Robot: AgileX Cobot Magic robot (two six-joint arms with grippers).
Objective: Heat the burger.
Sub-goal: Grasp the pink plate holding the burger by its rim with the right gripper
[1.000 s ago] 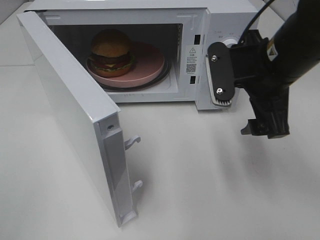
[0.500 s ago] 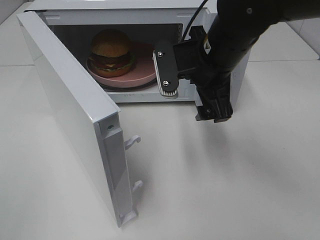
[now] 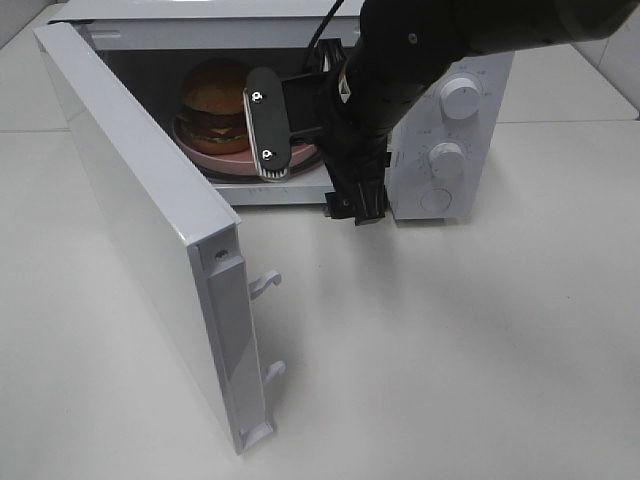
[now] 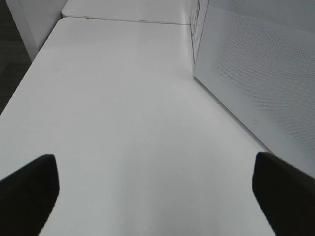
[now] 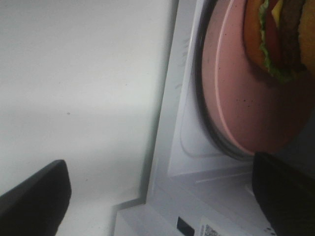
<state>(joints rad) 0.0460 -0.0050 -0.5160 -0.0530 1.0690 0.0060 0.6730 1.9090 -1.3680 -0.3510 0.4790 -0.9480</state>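
Upper left of frame, inside the microwave [image 3: 450,120], the burger [image 3: 215,95] is being presented on its plate [image 3: 213,151]; the right gripper [image 3: 310,168] is being held wide, probably for grasping the plate's edge.

White microwave [image 3: 450,130] with door [image 3: 140,200] swung wide open, pink plate [image 5: 236,108] inside, on white table [image 3: 450,350]
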